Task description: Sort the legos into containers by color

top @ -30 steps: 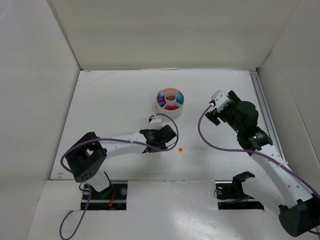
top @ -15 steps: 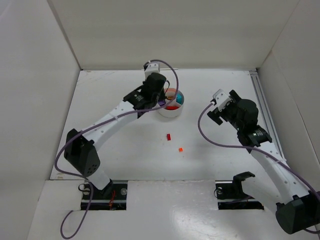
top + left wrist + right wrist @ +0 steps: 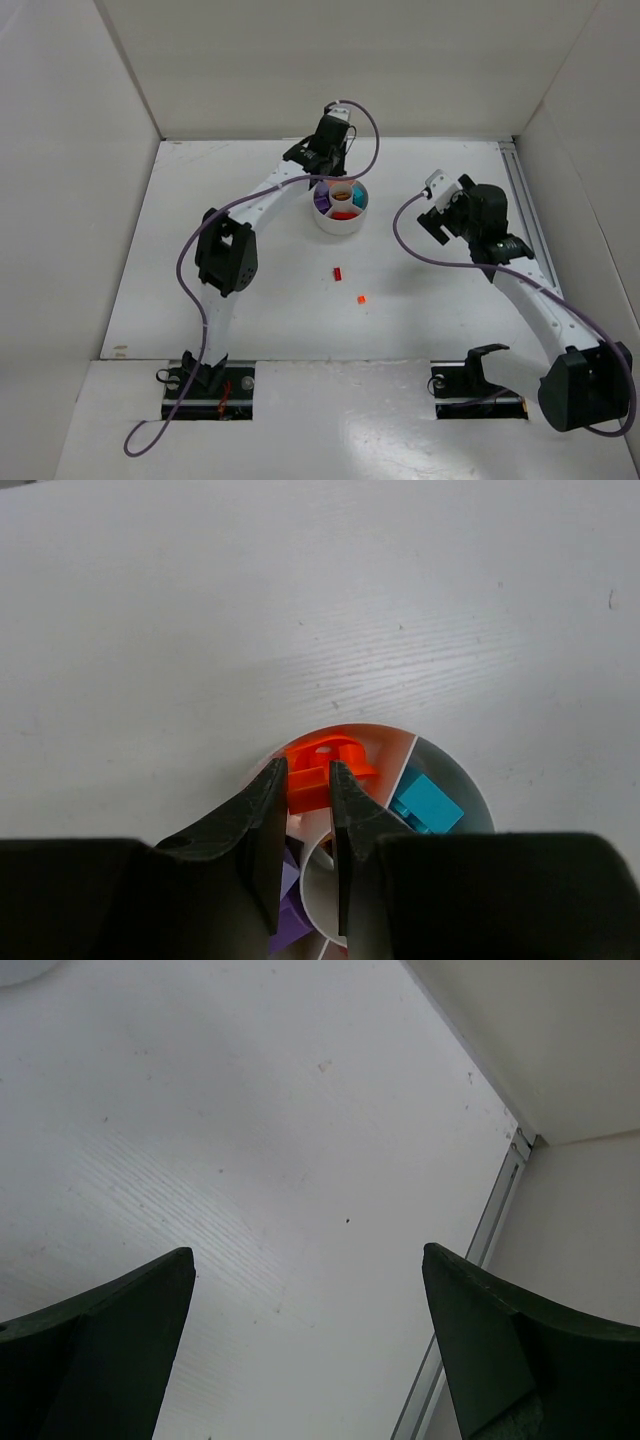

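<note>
The round white dish [image 3: 325,222] with its wedge containers stands at the table's back middle. My left gripper [image 3: 335,178] hangs over the dish's far side, shut on a small orange lego [image 3: 306,788]. Right under it, another orange piece [image 3: 338,750] lies in a wedge of the dish [image 3: 405,765]. A teal piece [image 3: 430,805] fills the wedge to the right, and purple ones [image 3: 290,920] lie lower left. Out on the table are a red lego [image 3: 338,272] and an orange lego [image 3: 361,298]. My right gripper [image 3: 434,214] is open over bare table, right of the dish.
White walls close in the table on the left, back and right. A metal rail [image 3: 490,1230] runs along the right edge, near my right gripper [image 3: 308,1255]. Purple cables loop off both arms.
My left arm swung from the near middle of the table up to the dish and reached on over its far side. The red lego came into view. The right arm barely shifted.
</note>
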You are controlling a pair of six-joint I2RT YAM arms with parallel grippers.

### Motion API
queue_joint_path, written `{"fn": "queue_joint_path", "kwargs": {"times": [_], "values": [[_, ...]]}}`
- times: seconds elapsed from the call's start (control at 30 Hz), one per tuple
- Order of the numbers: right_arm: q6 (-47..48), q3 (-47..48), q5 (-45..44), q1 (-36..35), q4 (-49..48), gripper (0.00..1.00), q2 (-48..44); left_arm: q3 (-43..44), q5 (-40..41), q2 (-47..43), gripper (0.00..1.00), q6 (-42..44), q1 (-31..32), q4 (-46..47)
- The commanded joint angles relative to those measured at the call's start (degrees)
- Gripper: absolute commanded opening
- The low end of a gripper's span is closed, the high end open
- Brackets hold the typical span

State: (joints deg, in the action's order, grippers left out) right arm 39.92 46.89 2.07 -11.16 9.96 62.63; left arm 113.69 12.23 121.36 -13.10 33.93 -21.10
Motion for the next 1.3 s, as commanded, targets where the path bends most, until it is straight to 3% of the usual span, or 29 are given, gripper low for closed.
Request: {"fn": "queue_joint_path", "kwargs": {"times": [0.0, 0.57, 0.77, 0.93, 1.13, 1.27], "values": [[0.24, 2.68, 0.83, 1.23, -1.08, 1.0, 0.73, 5.13, -4.67, 0.19, 0.04, 4.48, 0.26, -1.4], [0.77, 2.15, 3.64, 3.51, -1.08, 1.0, 2.93, 6.9, -5.37, 6.43, 0.08, 5.02, -0.27, -1.4], [1.29, 2.15, 4.88, 3.51, -1.08, 1.0, 3.46, 5.75, -5.37, 5.9, 0.2, 5.02, -0.27, -1.4], [1.3, 2.15, 4.17, 3.51, -1.08, 1.0, 3.46, 4.71, -5.37, 4.68, 0.37, 5.02, -0.27, -1.92], [1.3, 2.15, 5.93, 3.51, -1.08, 1.0, 3.46, 2.77, -5.37, 2.4, 0.38, 5.02, -0.27, -1.92], [4.37, 2.15, 12.77, 3.51, -1.61, 1.0, 2.94, 1.63, -5.37, -0.59, 0.43, 4.49, -0.27, -1.92]]}}
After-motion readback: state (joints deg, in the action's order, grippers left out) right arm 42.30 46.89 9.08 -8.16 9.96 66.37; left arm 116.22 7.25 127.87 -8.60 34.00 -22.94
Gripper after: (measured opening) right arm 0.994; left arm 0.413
